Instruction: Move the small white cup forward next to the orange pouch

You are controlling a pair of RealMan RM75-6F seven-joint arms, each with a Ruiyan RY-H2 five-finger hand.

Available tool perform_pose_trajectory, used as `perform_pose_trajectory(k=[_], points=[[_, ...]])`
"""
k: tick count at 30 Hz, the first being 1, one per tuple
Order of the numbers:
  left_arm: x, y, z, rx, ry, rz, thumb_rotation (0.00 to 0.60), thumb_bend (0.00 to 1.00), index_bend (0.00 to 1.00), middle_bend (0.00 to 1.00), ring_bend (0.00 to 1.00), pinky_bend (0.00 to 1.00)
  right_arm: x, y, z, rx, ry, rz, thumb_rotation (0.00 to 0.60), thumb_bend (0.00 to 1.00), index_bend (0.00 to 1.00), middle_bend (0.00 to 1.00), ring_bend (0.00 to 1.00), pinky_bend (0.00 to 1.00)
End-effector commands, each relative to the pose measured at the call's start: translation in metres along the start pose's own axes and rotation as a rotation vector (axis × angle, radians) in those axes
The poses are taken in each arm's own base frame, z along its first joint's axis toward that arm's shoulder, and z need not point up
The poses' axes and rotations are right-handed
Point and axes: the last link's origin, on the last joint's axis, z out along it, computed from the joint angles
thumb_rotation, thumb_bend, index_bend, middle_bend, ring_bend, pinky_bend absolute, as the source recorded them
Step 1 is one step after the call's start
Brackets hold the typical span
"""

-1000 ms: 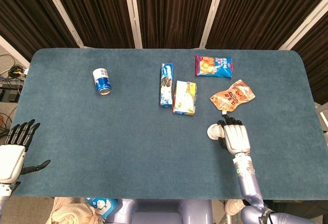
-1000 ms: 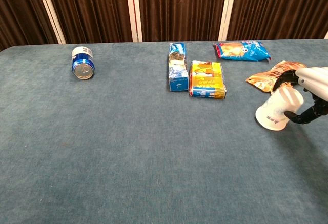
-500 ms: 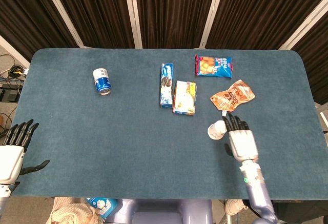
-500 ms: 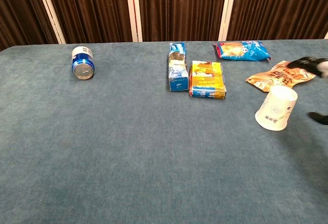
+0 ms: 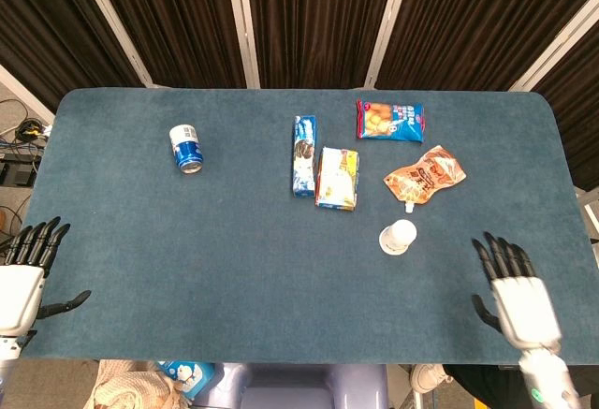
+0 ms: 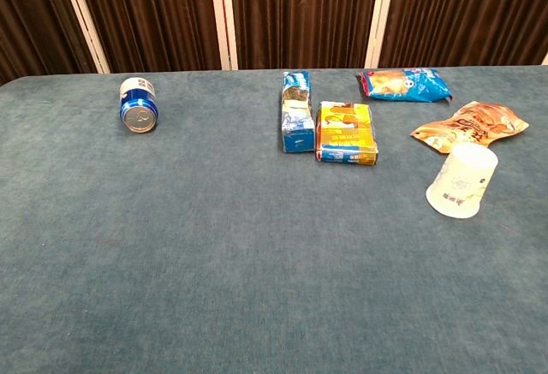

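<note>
While both hands, left [image 5: 21, 287] and right [image 5: 520, 299], are held spread and empty at the worktop's [image 5: 187, 259] near corners, the small white cup [image 5: 398, 237] is seen upside down just beside the orange pouch [image 5: 425, 174]. Blue carpet-like cloth covers the worktop; dark curtains [image 5: 309, 16] are hung behind.

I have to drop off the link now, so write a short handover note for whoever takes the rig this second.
Left hand: open, holding nothing, at the near left table edge.
Right hand: open, holding nothing, near right, well clear of the cup.
Small white cup: stands on the table, just in front of the orange pouch, by its spout.
Done: cup placed next to the pouch and released.
Left: nothing obvious; confirm the placement is close enough, then park the arms.
</note>
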Motion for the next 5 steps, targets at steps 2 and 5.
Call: perform_pose_trajectory(k=[2,5], points=[[0.0019,-0.0007,0.0003,-0.009,0.012,0.002,0.6,0.01,0.0,0.0,0.0,0.0,-0.0009,0.0245,-0.0231,-0.012,0.026,-0.044,0.6,0.36,0.0,0.0,0.0,0.07],[0.0013,-0.0009,0.0004,-0.016,0.008,0.006,0.6,0.01,0.0,0.0,0.0,0.0,-0.0061,0.0264,-0.0214,-0.032,-0.005,-0.034,0.6,0.36,0.0,0.0,0.0,0.07]])
